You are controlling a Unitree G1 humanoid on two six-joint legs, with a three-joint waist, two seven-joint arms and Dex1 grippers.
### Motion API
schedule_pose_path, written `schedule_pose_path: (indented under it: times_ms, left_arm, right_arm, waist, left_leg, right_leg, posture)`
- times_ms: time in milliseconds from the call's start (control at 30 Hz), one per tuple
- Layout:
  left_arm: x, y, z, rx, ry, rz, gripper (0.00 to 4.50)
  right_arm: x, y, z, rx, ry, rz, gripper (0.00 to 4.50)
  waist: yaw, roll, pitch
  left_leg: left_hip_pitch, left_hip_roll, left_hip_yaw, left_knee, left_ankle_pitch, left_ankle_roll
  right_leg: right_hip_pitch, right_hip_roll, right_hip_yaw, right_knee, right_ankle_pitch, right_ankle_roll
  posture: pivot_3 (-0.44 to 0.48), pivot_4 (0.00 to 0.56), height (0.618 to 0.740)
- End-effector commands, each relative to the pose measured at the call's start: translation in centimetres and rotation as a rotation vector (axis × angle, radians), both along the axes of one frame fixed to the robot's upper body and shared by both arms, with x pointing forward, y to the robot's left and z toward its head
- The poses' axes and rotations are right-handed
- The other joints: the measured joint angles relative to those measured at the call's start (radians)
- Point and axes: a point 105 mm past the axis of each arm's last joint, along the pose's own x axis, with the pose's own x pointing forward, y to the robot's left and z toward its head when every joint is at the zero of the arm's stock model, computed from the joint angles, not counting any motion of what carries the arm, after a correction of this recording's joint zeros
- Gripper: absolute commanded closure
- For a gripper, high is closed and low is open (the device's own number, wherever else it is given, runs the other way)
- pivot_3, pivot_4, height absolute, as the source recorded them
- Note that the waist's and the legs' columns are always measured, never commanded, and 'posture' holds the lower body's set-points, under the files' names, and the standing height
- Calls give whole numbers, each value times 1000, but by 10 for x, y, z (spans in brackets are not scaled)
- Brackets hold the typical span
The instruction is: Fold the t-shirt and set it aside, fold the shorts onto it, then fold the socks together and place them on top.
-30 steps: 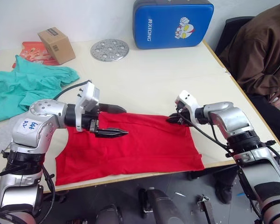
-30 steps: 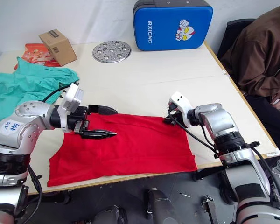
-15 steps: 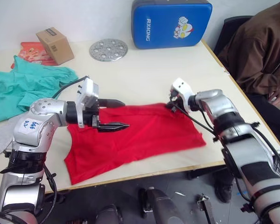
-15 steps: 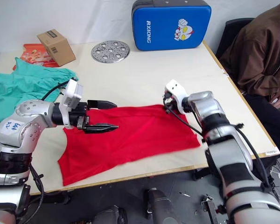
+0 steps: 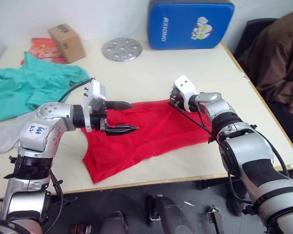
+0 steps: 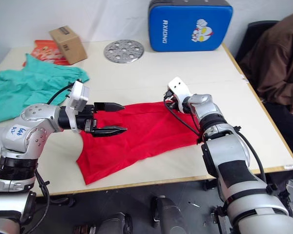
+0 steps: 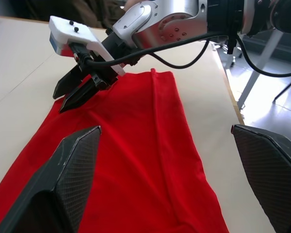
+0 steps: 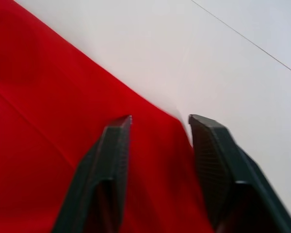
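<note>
Red cloth of the t-shirt (image 5: 146, 134) is seen dragged inward and skewed vs 1 s ago; earlier it lay wide and square, now it lies flat but slanted, so the first fold is judged underway, not finished. Right gripper (image 8: 160, 145) is spread, fingers astride the far corner, cloth between but not pinched. Left gripper (image 5: 121, 117) hangs spread wide above the shirt's opposite end. Shorts (image 5: 31, 87) and socks (image 5: 7, 134) are left well behind the left gripper. Box (image 5: 67, 42), metal disc (image 5: 121, 49), blue pad (image 5: 190, 24) lie far beyond both grippers; nothing blocks.
</note>
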Motion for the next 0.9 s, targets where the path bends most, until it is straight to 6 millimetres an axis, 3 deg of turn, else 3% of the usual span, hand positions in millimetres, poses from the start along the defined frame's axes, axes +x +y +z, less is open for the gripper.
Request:
schedule_pose_path:
  times_ms: [33,167,300,400,467,533,700,800,900]
  left_arm:
    - [1,-3,11,-1,-53,-19,0]
    - [9,-2,12,3,-56,-16,0]
    - [15,-3,12,9,-59,-22,0]
    - [25,0,9,33,-65,2,0]
    - [41,10,3,78,-66,56,0]
    - [57,21,-3,122,-76,110,0]
    - [99,49,-3,208,-112,279,0]
    - [114,54,-2,251,-117,340,0]
    - [122,52,-3,287,-134,377,0]
  right_arm:
    - [1,-3,10,43,-14,-2,1868]
    - [-2,-26,15,56,-10,3,1868]
    - [-4,-41,19,42,-30,-17,1868]
    - [-11,-50,32,102,-50,-21,1868]
    - [-30,-54,42,158,-51,-3,1868]
    - [-58,-57,49,199,-28,3,1495]
    - [-135,-68,56,285,69,-39,8]
    - [-166,-82,46,322,136,-144,8]
    - [-184,-90,31,363,179,-233,8]
  waist:
    - [21,4,2]
    - [64,6,4]
    - [79,6,4]
    - [83,7,5]
    - [88,9,5]
    - [95,10,6]
    - [106,11,7]
    - [110,10,7]
    - [110,10,7]
  left_leg:
    - [-1,0,-3,0,3,1]
    - [0,1,1,2,1,7]
    - [-2,1,3,2,0,11]
    - [-2,1,7,2,-2,13]
    - [-3,1,8,2,-2,14]
    - [-2,1,8,2,-2,14]
    - [-2,1,9,3,-5,16]
    - [-2,1,8,4,-6,20]
    - [-1,1,6,4,-10,26]
  right_leg:
    - [2,0,-4,-6,4,-3]
    - [2,2,0,-19,11,2]
    - [4,1,1,-22,15,8]
    - [4,1,2,-25,15,9]
    - [4,1,2,-27,16,11]
    - [4,1,1,-28,16,11]
    - [4,2,1,-30,18,13]
    - [6,3,0,-38,19,16]
    - [12,2,-1,-41,19,17]
  posture:
    - [0,150,740]
    - [0,150,740]
    - [0,150,740]
    - [0,150,740]
    - [0,150,740]
    - [0,150,740]
    - [0,150,740]
    - [0,150,740]
    - [0,150,740]
